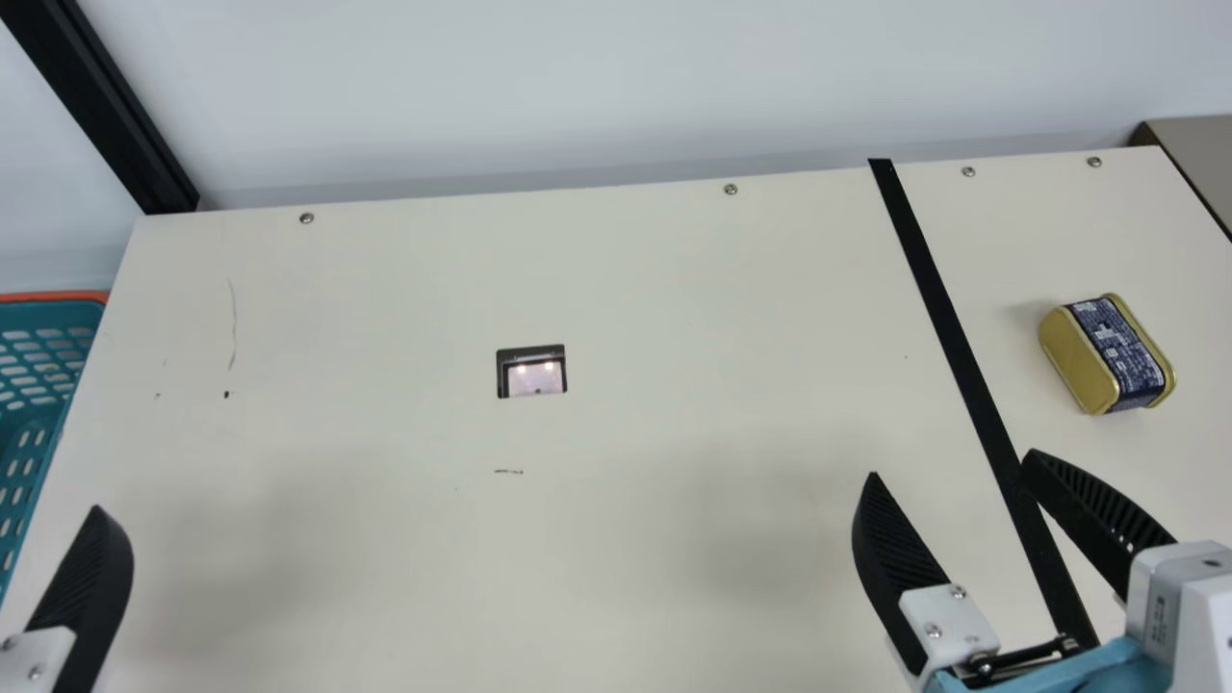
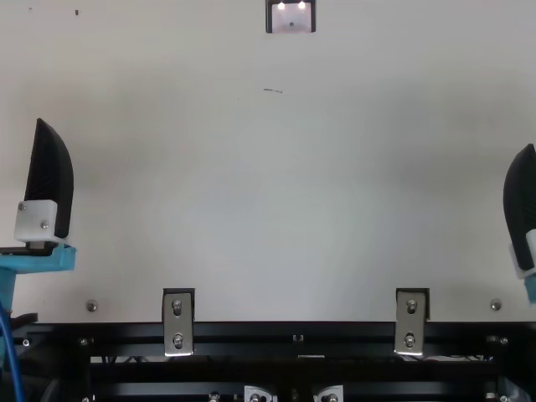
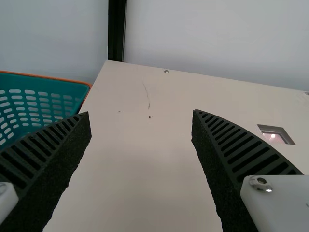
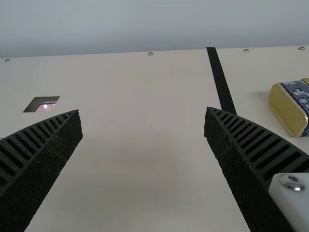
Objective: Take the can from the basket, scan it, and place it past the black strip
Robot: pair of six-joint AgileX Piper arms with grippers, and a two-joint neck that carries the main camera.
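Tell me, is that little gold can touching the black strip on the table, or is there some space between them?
Apart. The main view shows bare cream table all the way between the can and the black strip.

Black ribbed pincer (image 1: 953,463), blue cable (image 2: 11,356)

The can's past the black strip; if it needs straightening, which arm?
Probably the right. The right gripper, open and empty, is nearer the can; the left gripper hangs near the basket.
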